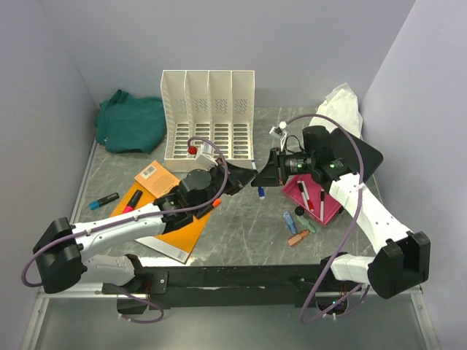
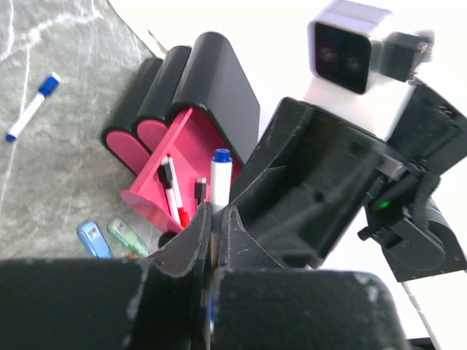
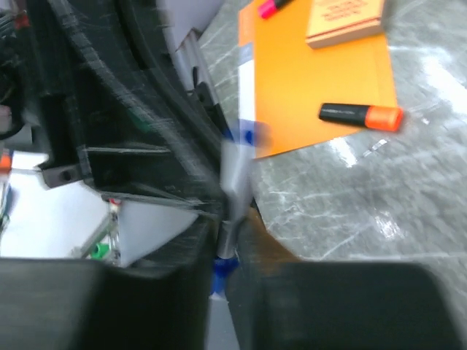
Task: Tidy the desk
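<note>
Gripping one marker [image 2: 220, 175] — left hand [image 2: 217, 219], right hand [image 3: 228, 233] — above the desk [image 1: 248, 219].

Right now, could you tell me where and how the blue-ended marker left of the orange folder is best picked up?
Grip the blue-ended marker at mid-barrel, coming straight down from above and closing across its width: it lies flat and alone on the bare desk, so both long sides look free.
</note>
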You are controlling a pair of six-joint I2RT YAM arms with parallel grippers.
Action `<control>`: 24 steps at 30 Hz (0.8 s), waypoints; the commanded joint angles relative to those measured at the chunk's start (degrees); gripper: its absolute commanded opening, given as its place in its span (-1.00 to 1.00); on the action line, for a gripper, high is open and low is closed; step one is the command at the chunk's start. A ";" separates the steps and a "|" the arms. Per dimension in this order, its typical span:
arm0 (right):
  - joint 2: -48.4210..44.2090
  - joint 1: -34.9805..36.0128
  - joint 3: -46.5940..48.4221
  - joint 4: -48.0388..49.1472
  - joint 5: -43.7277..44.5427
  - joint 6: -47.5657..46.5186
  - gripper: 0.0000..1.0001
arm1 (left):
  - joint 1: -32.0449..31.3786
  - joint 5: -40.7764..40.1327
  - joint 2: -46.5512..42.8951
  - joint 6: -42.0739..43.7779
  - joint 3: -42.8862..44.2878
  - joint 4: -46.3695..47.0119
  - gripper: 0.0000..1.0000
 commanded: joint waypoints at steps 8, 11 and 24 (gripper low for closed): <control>-3.32 -3.65 1.11 -3.24 3.37 -4.21 -1.00 | 0.10 0.33 -3.20 2.54 1.15 -0.58 -0.26; -6.05 -6.90 3.05 -9.30 6.87 -12.28 -1.00 | 0.10 -0.64 -7.06 4.65 -1.13 -3.83 0.26; -20.55 -10.60 -6.17 -19.61 47.12 -27.78 -0.98 | 0.36 -6.17 -26.50 10.02 -15.55 -27.48 0.99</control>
